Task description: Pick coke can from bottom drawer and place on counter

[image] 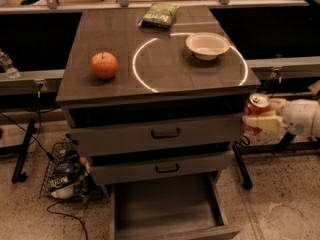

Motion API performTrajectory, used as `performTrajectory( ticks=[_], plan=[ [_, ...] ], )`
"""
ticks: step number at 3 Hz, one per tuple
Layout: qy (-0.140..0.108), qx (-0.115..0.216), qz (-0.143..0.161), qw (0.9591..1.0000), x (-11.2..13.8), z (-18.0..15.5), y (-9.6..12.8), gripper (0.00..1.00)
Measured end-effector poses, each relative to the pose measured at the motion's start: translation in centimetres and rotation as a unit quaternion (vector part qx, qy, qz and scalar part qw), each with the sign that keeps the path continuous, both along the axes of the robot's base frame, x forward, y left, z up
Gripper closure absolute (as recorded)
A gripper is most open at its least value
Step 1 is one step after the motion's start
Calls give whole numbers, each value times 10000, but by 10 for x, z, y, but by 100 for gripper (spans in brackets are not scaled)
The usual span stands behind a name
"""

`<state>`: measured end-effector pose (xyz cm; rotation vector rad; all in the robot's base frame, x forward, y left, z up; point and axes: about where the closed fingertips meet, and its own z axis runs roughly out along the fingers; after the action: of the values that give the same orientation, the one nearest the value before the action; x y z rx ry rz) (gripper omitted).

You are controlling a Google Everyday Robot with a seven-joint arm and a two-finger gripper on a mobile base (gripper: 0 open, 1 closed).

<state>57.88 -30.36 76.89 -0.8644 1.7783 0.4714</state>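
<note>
Gripper (253, 118) fingers (264, 123) clasp coke can (256, 105) beside counter (165, 69)'s right edge, partly hiding it.

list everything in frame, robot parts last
counter: 1, dark grey-brown, cabinet top
ring: 1, white, marked on counter
apple: 1, red-orange, counter left, outside ring
bowl: 1, white, counter right, on the ring line
bag: 1, green, counter back edge
top drawer: 1, grey-brown, black handle
middle drawer: 1, grey-brown, black handle
bottom drawer: 1, grey-brown, pulled open, floor bare
basket: 1, wire, on the floor left of cabinet, holds clutter
can: 1, red, silver top, held right of cabinet, below counter level
end effector: 1, pale, right of cabinet, closed on can
</note>
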Motion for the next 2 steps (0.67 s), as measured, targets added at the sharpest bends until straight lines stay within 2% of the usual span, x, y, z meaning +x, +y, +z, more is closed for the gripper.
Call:
performTrajectory(
  ticks=[2],
  plan=[
    [-394, -378, -103, 9985, 20, 126, 28, 100]
  ],
)
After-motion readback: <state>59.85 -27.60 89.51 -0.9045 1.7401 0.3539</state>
